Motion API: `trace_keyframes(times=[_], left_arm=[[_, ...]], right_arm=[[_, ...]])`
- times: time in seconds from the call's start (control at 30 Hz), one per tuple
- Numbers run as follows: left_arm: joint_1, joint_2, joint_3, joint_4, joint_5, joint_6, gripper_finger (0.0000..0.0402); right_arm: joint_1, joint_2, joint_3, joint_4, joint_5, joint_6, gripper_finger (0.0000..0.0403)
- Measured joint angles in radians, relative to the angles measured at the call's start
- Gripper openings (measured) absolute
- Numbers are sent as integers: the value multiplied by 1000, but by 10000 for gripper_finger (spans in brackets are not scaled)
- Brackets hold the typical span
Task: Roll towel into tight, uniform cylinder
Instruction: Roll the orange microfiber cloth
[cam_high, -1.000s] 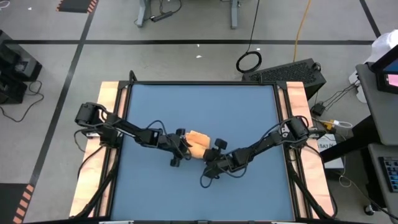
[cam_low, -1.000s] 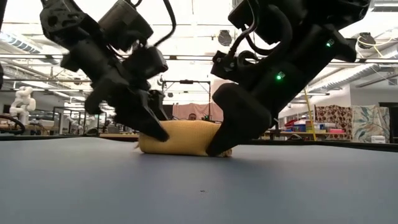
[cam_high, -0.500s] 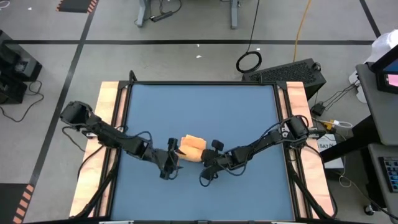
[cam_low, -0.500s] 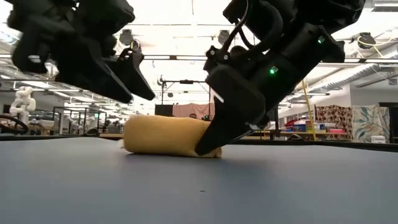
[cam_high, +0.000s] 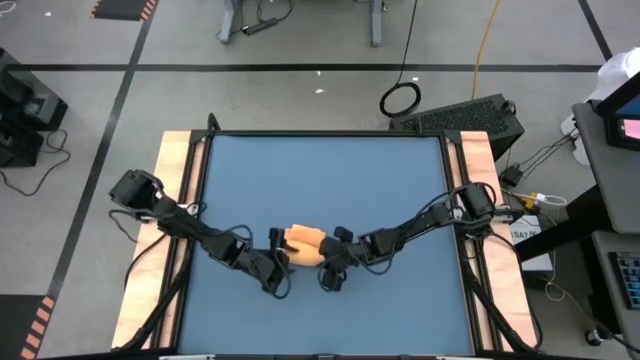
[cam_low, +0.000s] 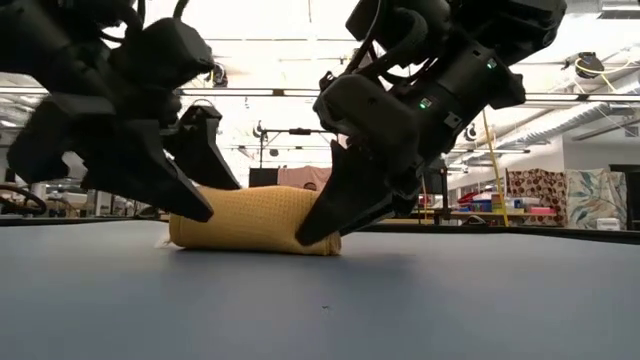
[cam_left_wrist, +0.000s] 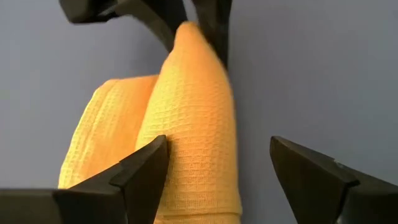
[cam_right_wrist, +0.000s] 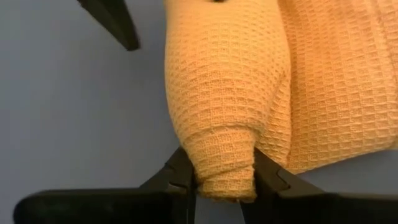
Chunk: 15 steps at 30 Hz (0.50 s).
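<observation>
While the right claw (cam_right_wrist: 225, 180) pinches one end of the towel (cam_low: 255, 220), the left claw (cam_left_wrist: 214, 168) stands spread around the other end, gripping nothing. Pulling could cone the roll (that free end already looks looser), letting layers unwind on the table (cam_high: 400, 200).

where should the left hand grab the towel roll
At its free end, coming in along the table from the left. The towel lies as a horizontal roll; the right hand already pinches the other end, and the left hand sits open around this one.
</observation>
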<state>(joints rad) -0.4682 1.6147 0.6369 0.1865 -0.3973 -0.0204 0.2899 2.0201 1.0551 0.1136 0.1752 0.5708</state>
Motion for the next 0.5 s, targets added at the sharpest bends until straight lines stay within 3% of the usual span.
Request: trace_keyframes(times=[0.37,0.5], left_arm=[[48,71,2,20,-34,-52,267],[95,77,2,24,33,-53,237]], right_arm=[[-13,-1,-1,9,-84,-55,75],[-18,-1,-1,9,-90,-68,77]])
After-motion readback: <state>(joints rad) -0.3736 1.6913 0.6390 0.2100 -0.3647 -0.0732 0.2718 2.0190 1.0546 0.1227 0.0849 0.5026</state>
